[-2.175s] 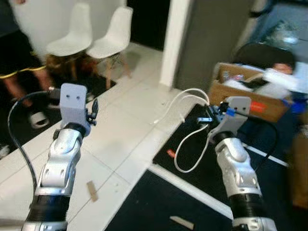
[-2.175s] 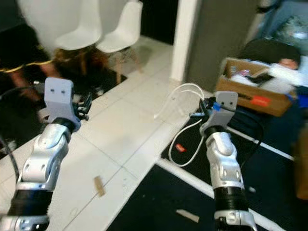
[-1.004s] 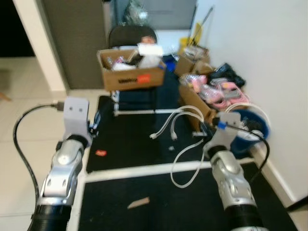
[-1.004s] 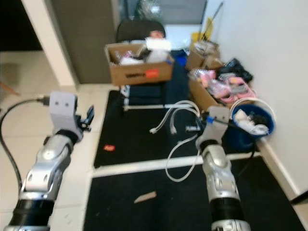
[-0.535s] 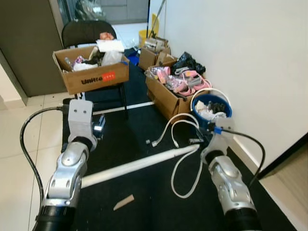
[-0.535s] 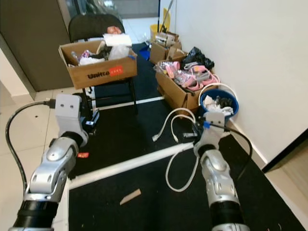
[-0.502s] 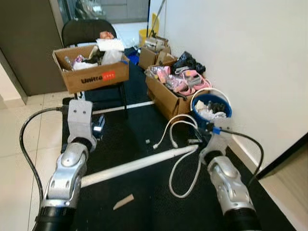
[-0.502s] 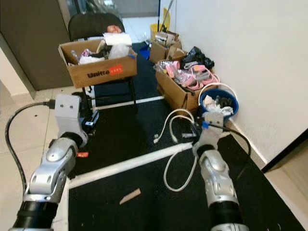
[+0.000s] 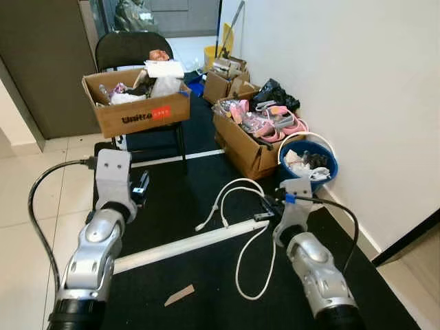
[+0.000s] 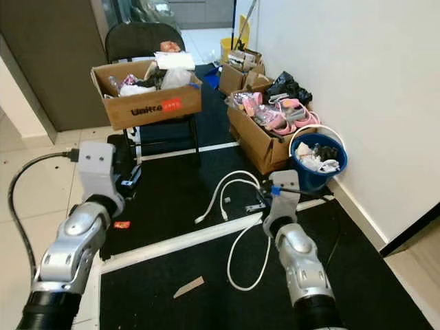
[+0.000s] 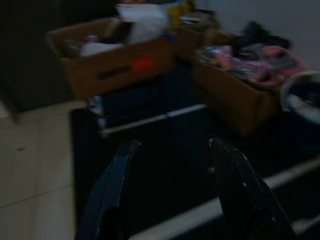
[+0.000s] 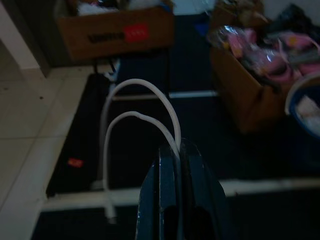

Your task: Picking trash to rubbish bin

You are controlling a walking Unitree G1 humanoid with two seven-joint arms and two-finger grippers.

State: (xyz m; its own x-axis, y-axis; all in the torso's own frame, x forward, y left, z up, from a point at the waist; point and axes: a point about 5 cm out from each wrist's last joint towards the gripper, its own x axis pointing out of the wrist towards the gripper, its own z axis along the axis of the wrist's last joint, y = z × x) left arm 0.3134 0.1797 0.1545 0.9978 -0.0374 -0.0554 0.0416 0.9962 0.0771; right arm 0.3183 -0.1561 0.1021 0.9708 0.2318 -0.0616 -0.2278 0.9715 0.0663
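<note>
A black floor mat [image 9: 206,206], crossed by white tape lines, lies along the white wall. One black chair [image 9: 127,51] carries a cardboard box [image 9: 137,110] of clutter; two more open boxes [image 9: 247,134] sit by the wall. One blue rubbish bin [image 9: 313,161] stands just in front of them, against the wall, with trash already in it. The right hand [image 12: 176,150] is closed on one white cable [image 9: 230,196], held between both arms ahead of the robot. The cable's two looped strands arch toward the chair and its plug ends droop toward the mat; another loop hangs below the hand. The left hand [image 11: 172,170] is held up with fingers [image 11: 235,170] spread apart, holding nothing.
</note>
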